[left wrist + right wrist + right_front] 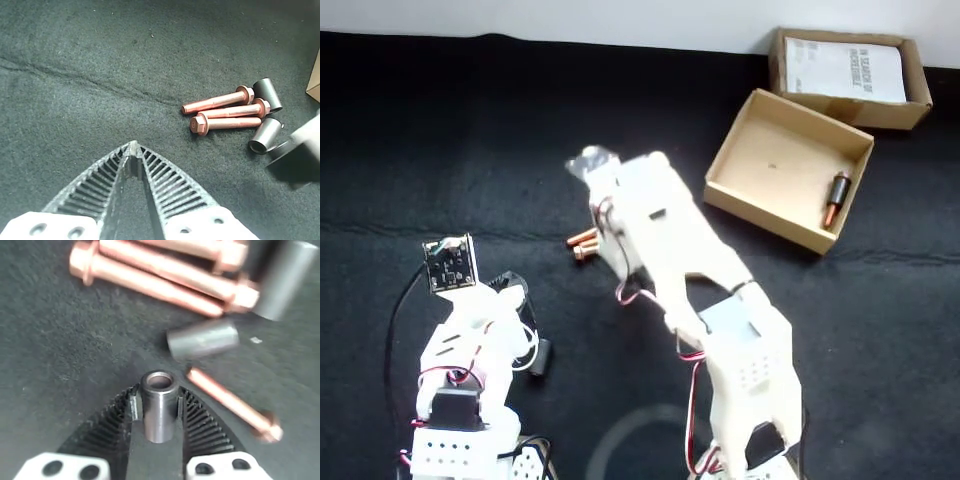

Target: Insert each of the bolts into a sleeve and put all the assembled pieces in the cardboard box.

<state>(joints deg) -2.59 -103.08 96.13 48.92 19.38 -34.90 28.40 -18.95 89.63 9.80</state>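
Pinched between the ribbed black fingers of the right gripper: a short dark grey metal sleeve, held upright with its open bore facing the wrist camera, the grip closed only to the sleeve's width. Just beyond it on the black felt table cover: a loose copper-coloured flanged bolt, a second grey sleeve lying on its side, then a tight cluster of three more copper bolts side by side and touching, with a third sleeve at their heads. As for the left gripper: fully closed on nothing, tips together, hanging over bare cloth well short of the bolt cluster. Towards the far edge on the right arm's side, an open brown cardboard box, already holding one finished bolt-and-sleeve piece against its wall. Likely step in hand: another assembly, with the sleeve secured and the bolt not yet picked. Next move, by this reading: open the left fingers, close them on a bolt's shank near the head, lift, line the threaded tip up with the bore, push through. Calls for a steady right hold and close axis alignment, given a bore that looks barely wider than a shank. Probably easiest with the loose bolt, clear of its neighbours.
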